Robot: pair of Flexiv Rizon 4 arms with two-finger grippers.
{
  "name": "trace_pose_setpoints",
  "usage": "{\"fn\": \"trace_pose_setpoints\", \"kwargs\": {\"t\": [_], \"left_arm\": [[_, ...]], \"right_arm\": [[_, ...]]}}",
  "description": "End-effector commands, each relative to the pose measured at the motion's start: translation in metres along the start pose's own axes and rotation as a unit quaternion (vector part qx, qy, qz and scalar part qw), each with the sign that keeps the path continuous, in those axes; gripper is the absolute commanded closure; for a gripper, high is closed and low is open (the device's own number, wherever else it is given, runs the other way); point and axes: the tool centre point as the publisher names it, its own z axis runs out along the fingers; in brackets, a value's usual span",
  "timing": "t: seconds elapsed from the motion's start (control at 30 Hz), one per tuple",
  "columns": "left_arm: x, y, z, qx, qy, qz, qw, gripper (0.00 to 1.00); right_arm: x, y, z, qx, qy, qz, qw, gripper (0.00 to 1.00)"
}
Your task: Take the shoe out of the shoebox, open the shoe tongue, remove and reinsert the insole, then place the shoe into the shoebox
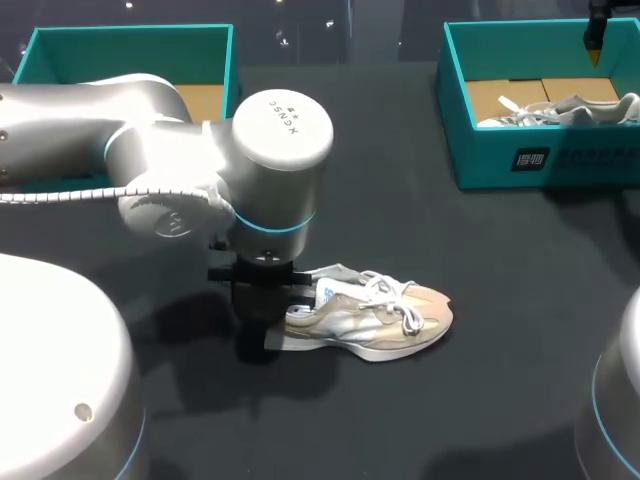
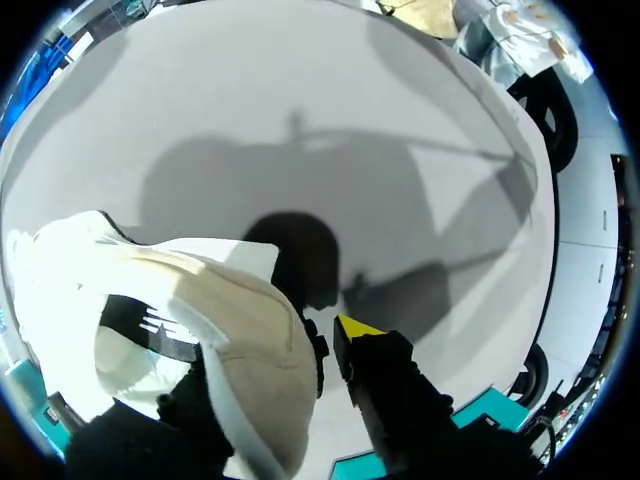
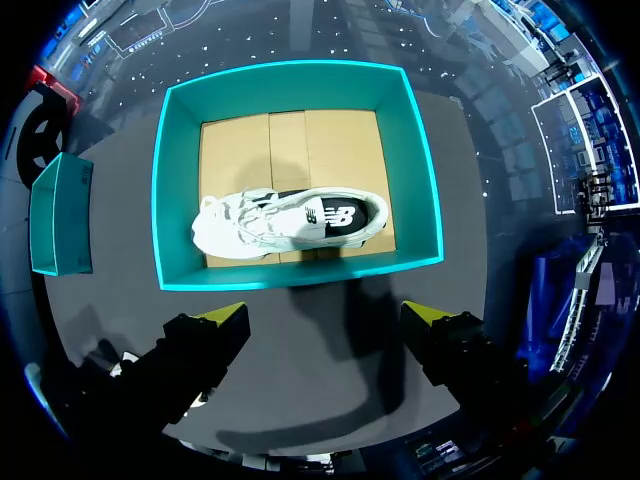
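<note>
The beige shoe lies mid-desk, toe toward 3 o'clock, with our left pincer at its heel; we cannot tell whether it grips. Our right pincer hangs wide open over the box at 1 o'clock, which holds a white shoe.

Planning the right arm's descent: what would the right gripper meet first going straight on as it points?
Likely the white shoe in the teal shoebox, or its near wall; depth is unclear.
</note>
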Motion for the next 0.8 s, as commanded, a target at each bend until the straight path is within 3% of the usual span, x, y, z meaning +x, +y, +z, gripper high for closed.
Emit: {"fn": "trace_pose_setpoints", "kwargs": {"t": [0.03,0.07,0.1,0.37,0.53,0.8], "left_arm": [[0.002,-0.002,-0.003,-0.005,-0.015,-0.002,1.000,0.18],[0.002,-0.002,-0.006,-0.006,-0.023,-0.003,1.000,0.06],[0.002,-0.003,-0.010,-0.006,-0.031,-0.003,1.000,0.00],[0.009,-0.011,-0.054,-0.001,-0.102,-0.018,0.995,0.00],[0.021,-0.015,-0.075,0.061,-0.147,-0.057,0.986,0.00],[0.046,-0.021,-0.098,0.116,-0.216,-0.128,0.961,0.00]], "right_arm": [[0.000,0.000,0.000,0.000,-0.001,0.000,1.000,0.00],[0.000,0.000,0.000,0.000,-0.001,0.000,1.000,0.00],[0.000,0.000,0.000,0.000,-0.001,0.000,1.000,0.00],[0.000,0.000,0.000,0.000,-0.001,0.000,1.000,0.00],[0.000,0.000,0.000,0.000,-0.001,0.000,1.000,0.00],[0.000,0.000,0.000,0.000,-0.001,0.000,1.000,0.00]]}}
